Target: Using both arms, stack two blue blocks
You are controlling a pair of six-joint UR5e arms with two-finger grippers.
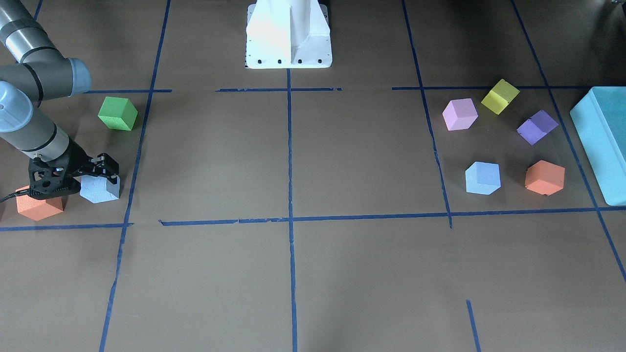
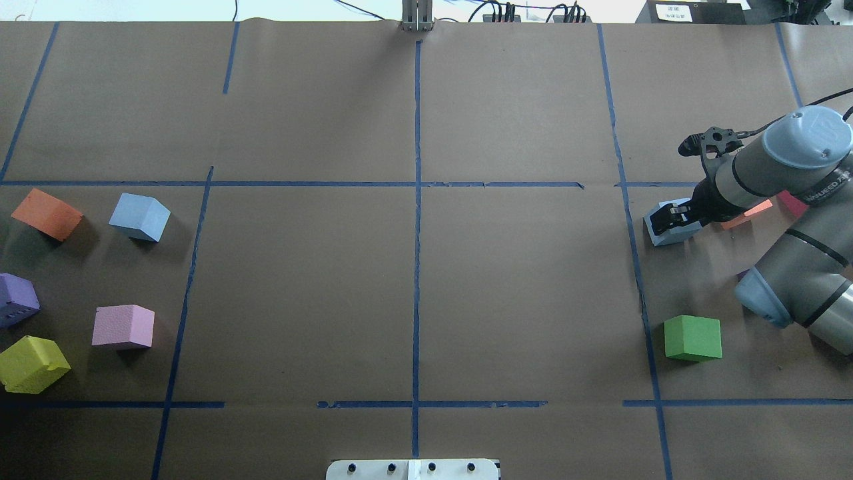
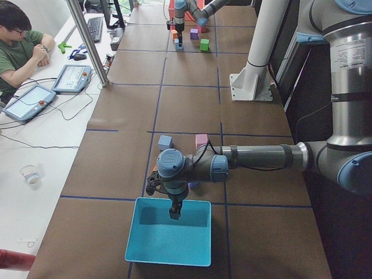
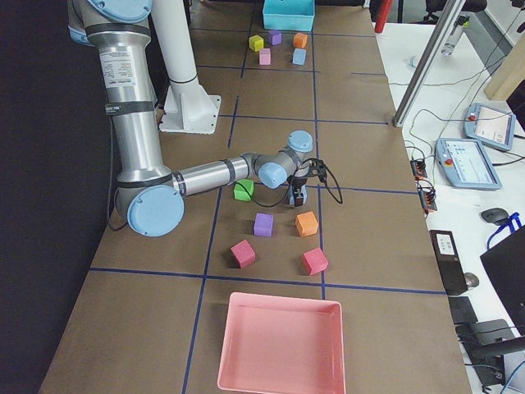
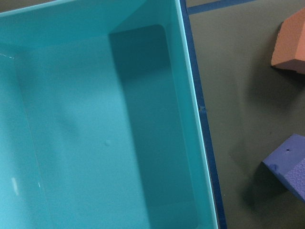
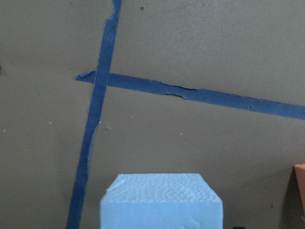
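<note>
One pale blue block (image 1: 100, 189) rests on the table at the robot's right side. It also shows in the overhead view (image 2: 666, 232) and fills the bottom of the right wrist view (image 6: 161, 202). My right gripper (image 1: 103, 175) is down over it, still nearly fully open, just starting to close. The other blue block (image 1: 482, 178) sits alone at the robot's left side, also in the overhead view (image 2: 140, 217). My left gripper (image 3: 174, 212) hangs over the teal box (image 3: 168, 235). It shows only in the exterior left view, so I cannot tell if it is open or shut.
An orange cube (image 1: 39, 205) and a green cube (image 1: 118, 113) lie close to the right gripper. Pink (image 1: 459, 114), yellow (image 1: 500, 96), purple (image 1: 537, 126) and orange (image 1: 544, 177) cubes surround the other blue block. The white base column (image 1: 288, 34) stands at the back. A pink tray (image 4: 279, 345) sits at the right end.
</note>
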